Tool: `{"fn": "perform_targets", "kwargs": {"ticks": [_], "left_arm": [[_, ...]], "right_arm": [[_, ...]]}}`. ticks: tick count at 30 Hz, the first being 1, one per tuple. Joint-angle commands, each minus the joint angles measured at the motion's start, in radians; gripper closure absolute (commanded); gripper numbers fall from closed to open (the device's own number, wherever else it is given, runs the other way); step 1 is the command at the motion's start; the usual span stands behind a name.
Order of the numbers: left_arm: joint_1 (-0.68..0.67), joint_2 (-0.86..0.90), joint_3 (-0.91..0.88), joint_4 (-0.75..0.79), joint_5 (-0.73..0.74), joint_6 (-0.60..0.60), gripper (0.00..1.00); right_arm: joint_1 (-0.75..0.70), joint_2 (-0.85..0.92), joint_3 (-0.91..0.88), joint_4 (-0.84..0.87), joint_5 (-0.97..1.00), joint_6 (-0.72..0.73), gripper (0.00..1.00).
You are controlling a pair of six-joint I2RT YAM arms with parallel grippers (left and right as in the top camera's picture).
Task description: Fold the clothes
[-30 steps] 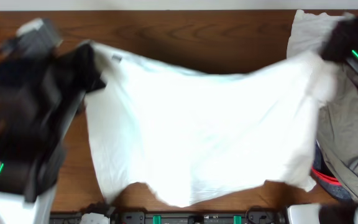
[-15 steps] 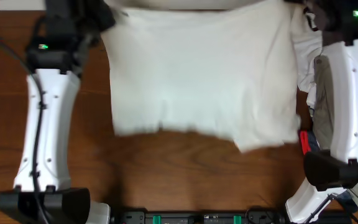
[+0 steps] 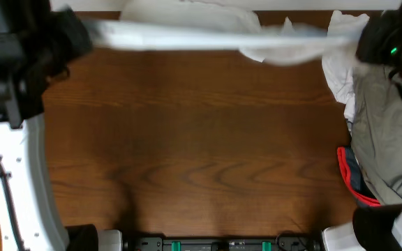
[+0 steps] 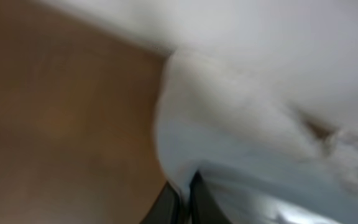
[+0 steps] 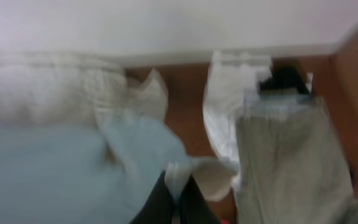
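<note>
Both arms reach toward the far edge of the scene. The left arm (image 3: 9, 174) rises along the left side from its white link near the front to a blurred black wrist at the far left, and the right arm (image 3: 395, 47) ends in a black wrist with green lights at the far right. The left gripper (image 4: 183, 194) has its two dark fingers pressed close together, pinching an edge of the white garment (image 3: 187, 36). The right gripper (image 5: 174, 198) likewise has its fingers drawn together on a fold of the same cloth.
</note>
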Motion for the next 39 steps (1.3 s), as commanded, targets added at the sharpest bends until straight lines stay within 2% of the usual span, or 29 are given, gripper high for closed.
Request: {"fn": "perform_targets", "kwargs": {"ticks": [1, 4, 14, 22, 27, 32, 39], "left_arm": [[0.008, 0.025, -0.073, -0.082, -0.233, 0.033, 0.94], [0.008, 0.024, -0.171, -0.11, -0.345, 0.032, 0.94], [0.058, 0.024, -0.496, -0.033, -0.353, 0.01, 0.94], [0.066, 0.012, -0.509, -0.109, -0.352, 0.0, 0.94], [0.066, 0.012, -0.509, -0.119, -0.293, -0.005, 0.94], [0.061, 0.012, -0.519, -0.051, -0.289, -0.005, 0.94], [0.009, 0.012, -0.622, 0.151, -0.289, -0.005, 0.94]], "right_arm": [[0.002, 0.059, -0.079, -0.076, 0.038, 0.003, 0.99], [0.002, 0.06, -0.208, -0.076, 0.022, 0.004, 0.99], [-0.008, 0.06, -0.53, -0.075, 0.031, 0.011, 0.99], [-0.008, 0.06, -0.665, -0.076, 0.022, 0.01, 0.99], [-0.005, 0.06, -0.728, -0.071, 0.022, 0.01, 0.99], [-0.005, 0.06, -0.755, 0.018, 0.018, 0.011, 0.99], [-0.005, 0.06, -0.822, 0.288, 0.003, 0.011, 0.99]]}}
